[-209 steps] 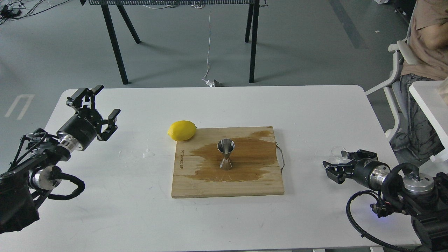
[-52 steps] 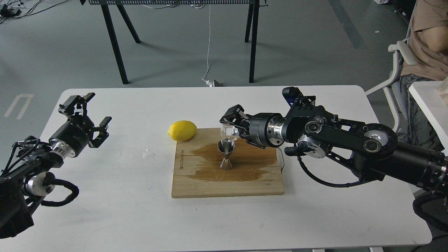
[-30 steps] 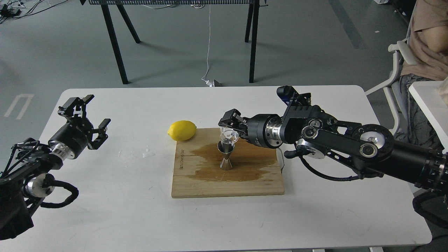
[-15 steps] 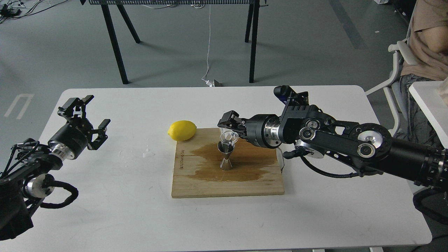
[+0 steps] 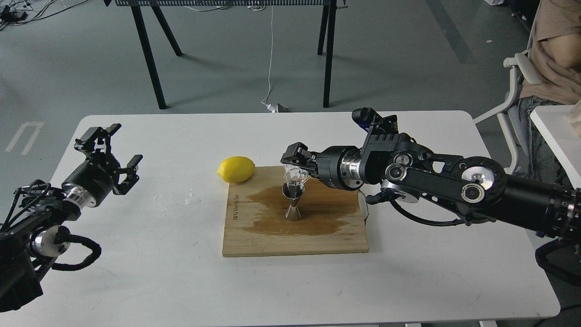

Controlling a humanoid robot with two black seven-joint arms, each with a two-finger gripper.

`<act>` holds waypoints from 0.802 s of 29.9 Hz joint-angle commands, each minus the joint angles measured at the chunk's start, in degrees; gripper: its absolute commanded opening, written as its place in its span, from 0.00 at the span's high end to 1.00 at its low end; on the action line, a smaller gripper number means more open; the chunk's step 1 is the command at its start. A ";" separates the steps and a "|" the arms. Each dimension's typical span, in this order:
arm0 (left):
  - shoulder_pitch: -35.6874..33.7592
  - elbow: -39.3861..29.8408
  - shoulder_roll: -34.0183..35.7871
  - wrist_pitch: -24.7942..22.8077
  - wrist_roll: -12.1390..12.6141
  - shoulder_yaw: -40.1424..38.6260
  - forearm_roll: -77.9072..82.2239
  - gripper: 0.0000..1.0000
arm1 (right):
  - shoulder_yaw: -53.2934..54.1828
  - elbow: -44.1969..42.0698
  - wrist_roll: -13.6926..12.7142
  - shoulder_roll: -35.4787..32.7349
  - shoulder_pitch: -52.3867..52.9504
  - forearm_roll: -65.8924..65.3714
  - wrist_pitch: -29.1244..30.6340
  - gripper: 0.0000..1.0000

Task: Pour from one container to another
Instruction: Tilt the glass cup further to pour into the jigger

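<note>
The steel jigger [image 5: 292, 203] stands upright in the middle of the wooden board [image 5: 254, 240], on a dark wet stain. Right above its mouth hangs the small clear cup [image 5: 295, 176], tipped over toward the jigger. My right gripper [image 5: 296, 167] reaches in from the right and is shut on the cup. I cannot make out any liquid in the cup or a stream. My left gripper [image 5: 111, 147] stays open over the table's far left, well away from the board, with nothing between its fingers.
A yellow lemon [image 5: 236, 169] lies at the board's back left corner. A few water drops [image 5: 191, 198] sit on the white table [image 5: 181, 281] left of the board. A metal handle [image 5: 364, 206] sticks out of the board's right side. A seated person [image 5: 551, 54] is at the far right.
The right gripper carried the clear cup from the table's right edge to above the jigger, then turned its wrist to tip the cup further. The left gripper has barely moved.
</note>
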 commanded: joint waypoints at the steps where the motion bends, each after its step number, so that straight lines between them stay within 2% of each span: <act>1: 0.00 0.00 -0.04 0.00 0.00 0.00 0.00 0.04 | -1.12 0.04 0.00 0.08 0.52 -1.15 0.24 0.54; 24: 0.53 0.00 -0.04 0.00 0.00 -0.09 0.00 0.04 | -3.94 -0.05 0.00 1.66 3.16 -2.38 0.33 0.54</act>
